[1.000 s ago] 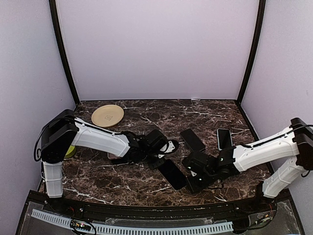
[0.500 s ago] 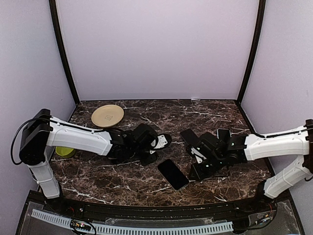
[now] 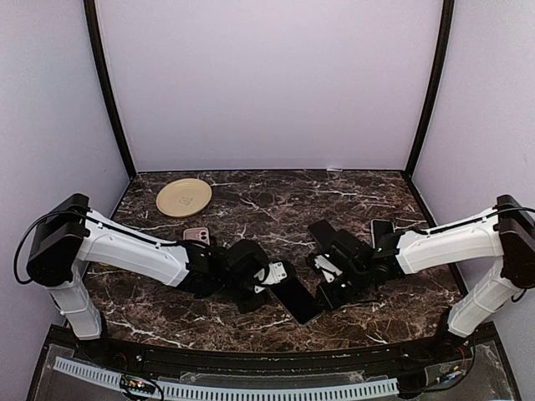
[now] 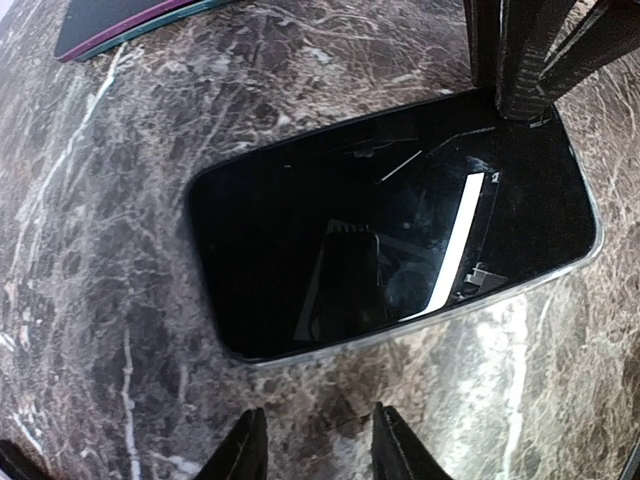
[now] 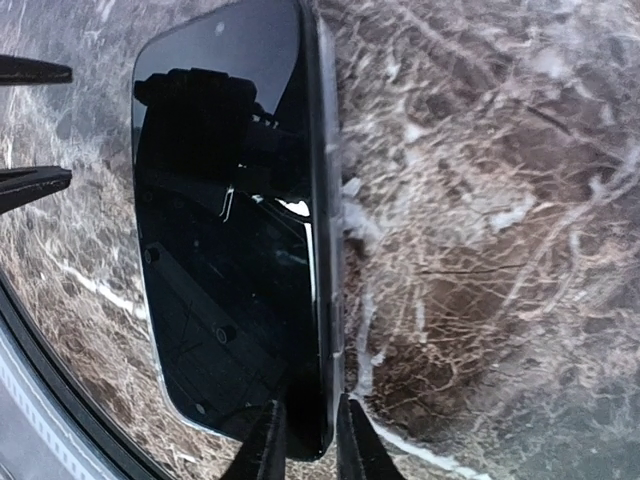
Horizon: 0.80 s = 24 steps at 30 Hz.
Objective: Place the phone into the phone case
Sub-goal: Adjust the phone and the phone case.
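With the phone (image 3: 295,298) lying screen-up on the table (image 3: 276,200) between the arms, the right gripper (image 5: 305,445), fingers narrowly astride its edge (pinching or not, I cannot tell), should seat squarely before lifting, while the left gripper (image 4: 320,445), fingers spread and empty just beside it, steadies it.

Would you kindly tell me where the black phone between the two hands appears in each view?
Top external: the phone lies low, just right of centre.
Left wrist: the phone fills the middle.
Right wrist: the phone fills the left half, lengthwise.
Shared landmark: the dark marble table under it.
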### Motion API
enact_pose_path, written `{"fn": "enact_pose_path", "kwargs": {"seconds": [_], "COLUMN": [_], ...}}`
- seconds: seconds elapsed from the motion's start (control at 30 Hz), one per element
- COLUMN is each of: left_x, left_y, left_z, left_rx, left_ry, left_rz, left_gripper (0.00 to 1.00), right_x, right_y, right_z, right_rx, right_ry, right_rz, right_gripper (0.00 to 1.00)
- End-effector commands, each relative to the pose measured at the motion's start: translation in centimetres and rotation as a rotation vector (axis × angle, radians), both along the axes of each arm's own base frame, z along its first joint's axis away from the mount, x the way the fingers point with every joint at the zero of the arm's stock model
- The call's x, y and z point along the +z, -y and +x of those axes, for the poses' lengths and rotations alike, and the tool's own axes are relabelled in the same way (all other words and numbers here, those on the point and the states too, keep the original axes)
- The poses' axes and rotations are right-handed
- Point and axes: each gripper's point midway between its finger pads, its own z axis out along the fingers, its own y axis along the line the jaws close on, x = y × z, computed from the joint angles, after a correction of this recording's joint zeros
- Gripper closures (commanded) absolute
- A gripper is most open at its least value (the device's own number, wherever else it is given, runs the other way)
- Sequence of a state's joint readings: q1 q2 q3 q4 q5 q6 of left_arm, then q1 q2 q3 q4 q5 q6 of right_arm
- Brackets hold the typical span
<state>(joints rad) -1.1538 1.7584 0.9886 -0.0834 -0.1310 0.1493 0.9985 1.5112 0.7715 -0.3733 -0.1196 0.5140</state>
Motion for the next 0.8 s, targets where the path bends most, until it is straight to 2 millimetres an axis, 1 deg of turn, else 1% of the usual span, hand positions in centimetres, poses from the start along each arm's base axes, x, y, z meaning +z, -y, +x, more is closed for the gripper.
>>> {"fn": "enact_pose_path", "kwargs": {"seconds": [0.0,0.07,0.23,0.43,0.67,0.77], "left_x": [-0.4,-0.7,-1.2,-1.2,-1.1,-0.7], "left_y": [1.2,1.4,1.5,1.8,1.6,1.4], "left_z": [-1.0,-1.1,-1.2,-1.1,-0.9,-0.8], "left_rx": [-0.025,-0.028,-0.031,-0.026,-0.009,0.001], "left_ry": [-0.036,-0.042,-0.052,-0.053,-0.045,-0.028], "left_rz": [-0.026,-0.026,-0.031,-0.045,-0.053,-0.073], "left_gripper": [0.63,0.64,0.64,0.65,0.65,0.65], "right_x": [-1.5,-2.0,-3.7,-5.3,-6.8,-7.8], "right_y": [0.2,0.6,2.5,4.3,5.3,5.8], "right_z": [-1.1,-1.5,-2.2,-2.9,-2.5,-3.1], "right_rx": [0.015,0.017,0.003,-0.013,-0.024,-0.018], "right_ry": [-0.032,-0.038,-0.052,-0.067,-0.058,-0.074], "right_rz": [0.001,-0.026,-0.127,-0.226,-0.324,-0.351], "right_gripper": [0.85,0.86,0.88,0.89,0.91,0.92]}}
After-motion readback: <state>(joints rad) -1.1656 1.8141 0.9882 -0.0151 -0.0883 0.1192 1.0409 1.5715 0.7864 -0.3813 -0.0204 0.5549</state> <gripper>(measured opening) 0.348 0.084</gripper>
